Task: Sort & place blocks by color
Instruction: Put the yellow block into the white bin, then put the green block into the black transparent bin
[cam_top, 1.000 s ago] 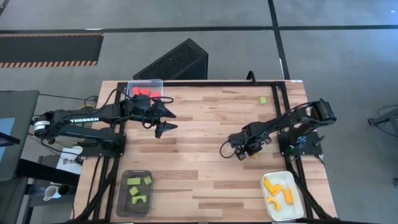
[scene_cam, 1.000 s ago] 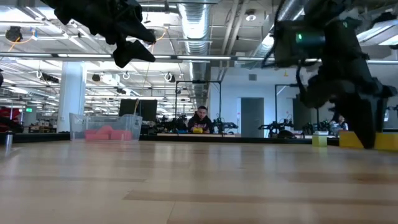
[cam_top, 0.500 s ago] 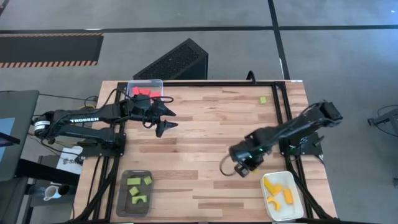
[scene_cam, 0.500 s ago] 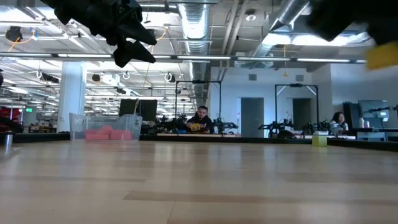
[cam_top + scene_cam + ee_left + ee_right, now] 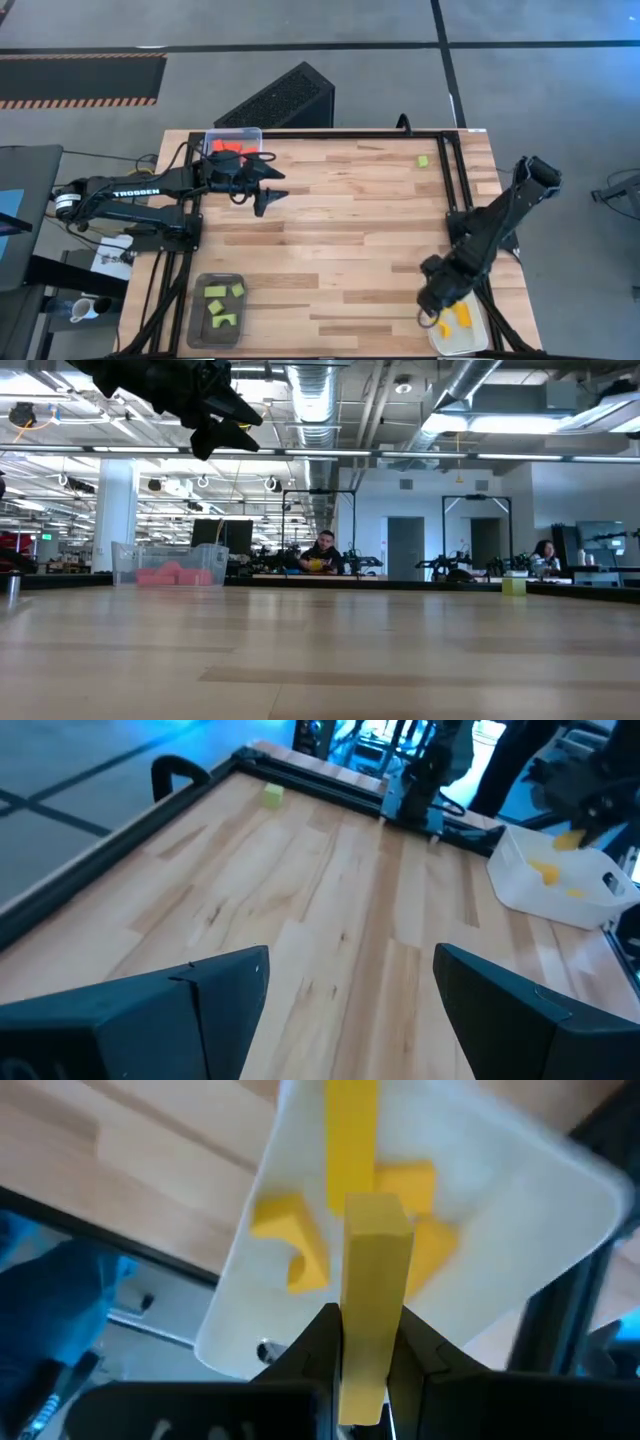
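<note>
Right hand [image 5: 365, 1342] grips yellow bar [image 5: 372, 1295] over white tray [image 5: 520, 1230]; left hand [image 5: 268, 185] open above table [image 5: 340, 250].

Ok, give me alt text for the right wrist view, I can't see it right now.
The right gripper is shut on a yellow bar, held above the white tray. Three yellow blocks lie in the tray: a long bar, an arch and a chunk partly hidden behind the held bar.

Dark arms [image 5: 130, 190], white TROSSEN lettering.
</note>
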`<state>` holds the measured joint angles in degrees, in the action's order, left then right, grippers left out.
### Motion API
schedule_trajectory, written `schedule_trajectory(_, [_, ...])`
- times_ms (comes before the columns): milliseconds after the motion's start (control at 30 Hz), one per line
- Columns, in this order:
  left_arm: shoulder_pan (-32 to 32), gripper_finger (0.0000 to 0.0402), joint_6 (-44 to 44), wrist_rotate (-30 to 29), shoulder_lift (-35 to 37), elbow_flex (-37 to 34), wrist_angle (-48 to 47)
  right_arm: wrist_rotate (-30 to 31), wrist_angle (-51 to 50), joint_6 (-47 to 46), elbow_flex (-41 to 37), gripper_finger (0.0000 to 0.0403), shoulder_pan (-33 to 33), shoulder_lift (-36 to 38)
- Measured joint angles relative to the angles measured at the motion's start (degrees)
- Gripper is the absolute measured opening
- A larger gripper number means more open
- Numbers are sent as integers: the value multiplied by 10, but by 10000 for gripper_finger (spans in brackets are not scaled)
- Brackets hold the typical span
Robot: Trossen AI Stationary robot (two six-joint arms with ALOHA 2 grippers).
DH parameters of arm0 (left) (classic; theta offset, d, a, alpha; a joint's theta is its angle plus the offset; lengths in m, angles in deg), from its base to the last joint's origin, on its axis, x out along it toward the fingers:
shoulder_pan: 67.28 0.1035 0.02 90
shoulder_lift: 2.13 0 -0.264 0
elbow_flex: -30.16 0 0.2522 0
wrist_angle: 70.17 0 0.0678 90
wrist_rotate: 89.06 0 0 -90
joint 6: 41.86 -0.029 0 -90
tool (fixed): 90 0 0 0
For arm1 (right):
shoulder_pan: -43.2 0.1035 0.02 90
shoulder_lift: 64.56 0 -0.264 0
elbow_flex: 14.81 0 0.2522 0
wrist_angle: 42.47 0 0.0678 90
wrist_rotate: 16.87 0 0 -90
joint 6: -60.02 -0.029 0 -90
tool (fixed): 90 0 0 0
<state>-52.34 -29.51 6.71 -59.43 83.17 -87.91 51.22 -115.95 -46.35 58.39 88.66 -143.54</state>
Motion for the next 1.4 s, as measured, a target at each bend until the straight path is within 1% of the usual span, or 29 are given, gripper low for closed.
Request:
schedule_trajectory(67, [0,265,-4,-5,0,0,5,-1,47,-28,-24,58,21,0])
schedule_trajectory(167, [0,265,-5,-6,0,0,14,0,86,-65,-65,58,46,0])
schedule_trajectory(333, [0,265,-4,-6,0,0,17,-8,101,-116,-115,58,67,0])
schedule_trajectory(500, [0,265,9,-6,0,0,17,-6,104,-117,-120,64,79,0])
schedule_trajectory(600, [0,265,22,-6,0,0,17,-5,84,-117,-120,81,79,0])
schedule_trajectory(733, [0,265,23,-6,0,0,17,-5,72,-109,-120,113,79,0])
schedule_trajectory(967, [0,265,21,-9,0,0,17,-5,62,-108,-120,189,76,2])
schedule_trajectory(1100, [0,265,19,-9,0,0,17,-5,61,-102,-118,226,64,26])
schedule_trajectory(1200, [0,265,19,-9,0,0,17,-3,57,-80,-110,240,44,61])
schedule_trajectory(1300, [0,265,19,-9,0,0,17,27,28,-72,-99,241,18,103])
schedule_trajectory(1400, [0,265,19,-9,0,0,16,90,-2,-62,-87,237,-14,147])
